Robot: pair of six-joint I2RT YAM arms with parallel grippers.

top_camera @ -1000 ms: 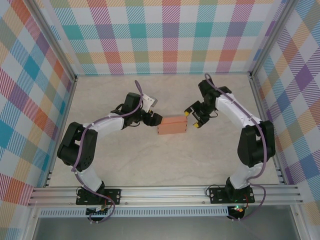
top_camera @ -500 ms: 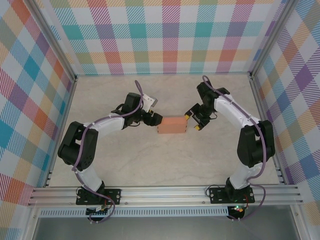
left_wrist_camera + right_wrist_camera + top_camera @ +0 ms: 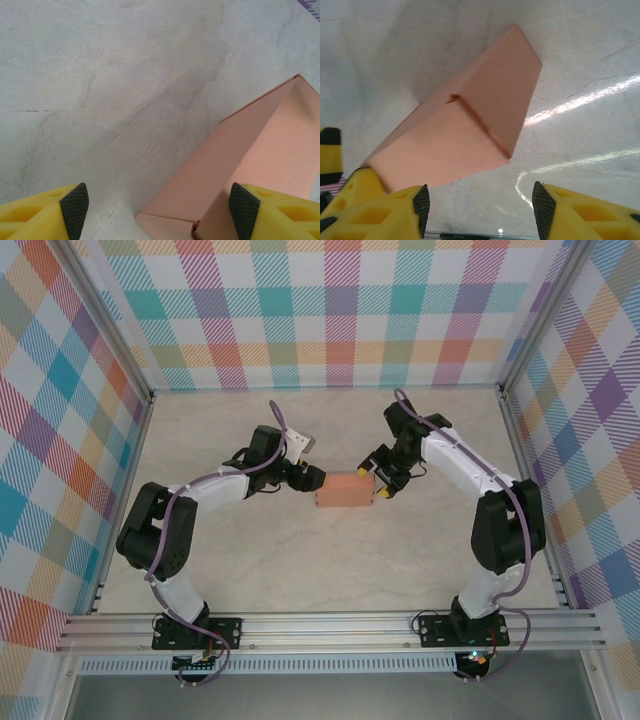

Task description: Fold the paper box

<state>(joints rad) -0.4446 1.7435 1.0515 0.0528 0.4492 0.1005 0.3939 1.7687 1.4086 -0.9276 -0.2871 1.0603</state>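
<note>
Pale marbled tabletop (image 3: 300, 570) is stretching between pastel checked walls (image 3: 330, 310), with 2 robot arms reaching toward its middle from the near edge. The paper box (image 3: 346, 490), a salmon-orange card folded into a raised shape with sloping sides, is lying there on the surface, its long sides running left to right between the 2 pincers.

The left gripper (image 3: 314, 480) is meeting the box's left end. Its wrist camera shows the left gripper (image 3: 157, 215) gaping wide. The box (image 3: 250, 165) is resting against the dark pad of the finger at the picture's right. The finger at the left is standing well apart over bare tabletop.

The right gripper (image 3: 376, 482) is sitting at the box's right end. Seen from that wrist, the right gripper (image 3: 480, 205) is also spread wide and gripping nothing. The box (image 3: 470, 125) is slanting away from it, its near corner overlapping the finger at the picture's left. Whether they are touching cannot be told. The other finger is standing apart, beside glare on the tabletop.
</note>
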